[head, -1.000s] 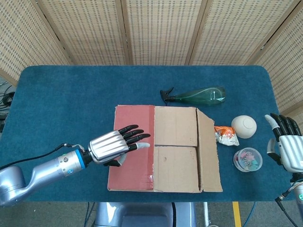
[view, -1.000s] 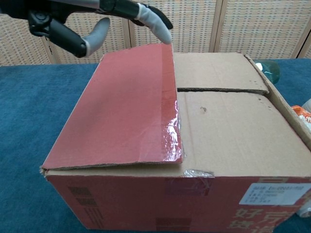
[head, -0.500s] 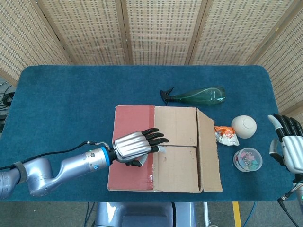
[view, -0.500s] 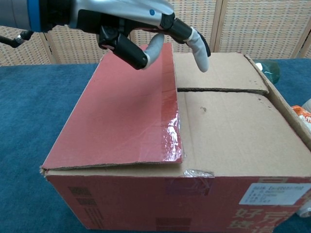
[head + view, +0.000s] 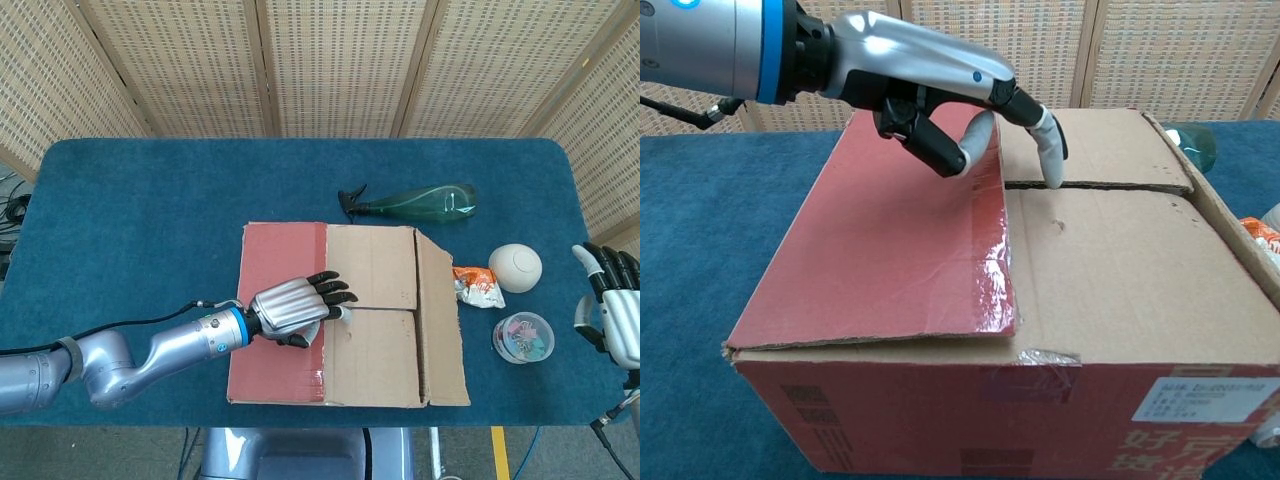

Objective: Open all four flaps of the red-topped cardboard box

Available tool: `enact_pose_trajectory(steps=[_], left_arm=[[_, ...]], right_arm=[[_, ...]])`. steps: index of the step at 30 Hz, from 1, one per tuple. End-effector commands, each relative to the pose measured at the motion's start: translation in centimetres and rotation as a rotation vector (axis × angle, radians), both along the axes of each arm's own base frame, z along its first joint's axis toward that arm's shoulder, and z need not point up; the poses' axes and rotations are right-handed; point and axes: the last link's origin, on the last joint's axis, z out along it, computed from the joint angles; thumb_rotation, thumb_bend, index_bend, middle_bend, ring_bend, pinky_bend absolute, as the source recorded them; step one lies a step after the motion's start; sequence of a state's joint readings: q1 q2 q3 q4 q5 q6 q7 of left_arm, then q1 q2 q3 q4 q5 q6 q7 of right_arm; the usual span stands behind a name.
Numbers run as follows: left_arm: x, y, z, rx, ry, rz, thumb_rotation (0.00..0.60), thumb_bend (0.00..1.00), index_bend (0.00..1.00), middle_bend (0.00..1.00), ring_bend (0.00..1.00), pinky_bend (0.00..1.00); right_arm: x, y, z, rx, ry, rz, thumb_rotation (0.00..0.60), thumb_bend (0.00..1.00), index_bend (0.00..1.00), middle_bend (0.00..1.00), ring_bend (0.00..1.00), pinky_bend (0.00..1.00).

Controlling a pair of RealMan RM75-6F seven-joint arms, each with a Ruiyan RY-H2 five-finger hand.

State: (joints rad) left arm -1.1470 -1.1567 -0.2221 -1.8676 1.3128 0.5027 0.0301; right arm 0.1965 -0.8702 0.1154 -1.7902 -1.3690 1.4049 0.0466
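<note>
The cardboard box (image 5: 345, 315) sits mid-table near the front edge. Its red flap (image 5: 272, 310) lies flat over the left side, two brown inner flaps (image 5: 370, 265) lie closed, and the right flap (image 5: 440, 320) tilts outward. My left hand (image 5: 297, 305) hovers over the red flap's inner edge, holding nothing. In the chest view the left hand (image 5: 940, 90) bends down, and its fingertips (image 5: 1050, 165) touch the seam between the brown flaps beside the red flap (image 5: 890, 240). My right hand (image 5: 610, 310) stays at the table's right edge with its fingers spread, holding nothing.
A green spray bottle (image 5: 415, 203) lies behind the box. To the box's right are a white ball (image 5: 516, 267), an orange snack packet (image 5: 475, 287) and a clear tub of clips (image 5: 522, 338). Wicker screens stand behind the blue table (image 5: 150, 220).
My left hand has moved right across the red flap and dropped, so its fingertips now reach the seam of the brown flaps. The right hand has drifted slightly outward. The flaps have not moved.
</note>
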Motion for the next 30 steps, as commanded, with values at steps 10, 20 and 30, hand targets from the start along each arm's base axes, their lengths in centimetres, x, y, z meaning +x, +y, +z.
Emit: enact_pose_trajectory(steps=[10, 20, 30], left_arm=[[0.6, 0.0, -0.3, 0.032, 0.027, -0.018, 0.414, 0.99, 0.37, 0.22, 0.16, 0.00], [1.3, -0.2, 0.4, 0.058, 0.023, -0.033, 0.415, 0.99, 0.43, 0.30, 0.23, 0.00], [1.6, 0.0, 1.2, 0.086, 0.052, -0.052, 0.414, 0.99, 0.45, 0.32, 0.25, 0.00]], right_arm=[[-0.2, 0.1, 0.1, -0.006, -0.004, -0.004, 0.600, 0.83, 0.05, 0.07, 0.00, 0.03], [-0.2, 0.0, 0.2, -0.012, -0.009, -0.003, 0.600, 0.83, 0.05, 0.07, 0.00, 0.03], [-0.2, 0.0, 0.4, -0.020, -0.015, -0.004, 0.600, 0.83, 0.05, 0.07, 0.00, 0.03]])
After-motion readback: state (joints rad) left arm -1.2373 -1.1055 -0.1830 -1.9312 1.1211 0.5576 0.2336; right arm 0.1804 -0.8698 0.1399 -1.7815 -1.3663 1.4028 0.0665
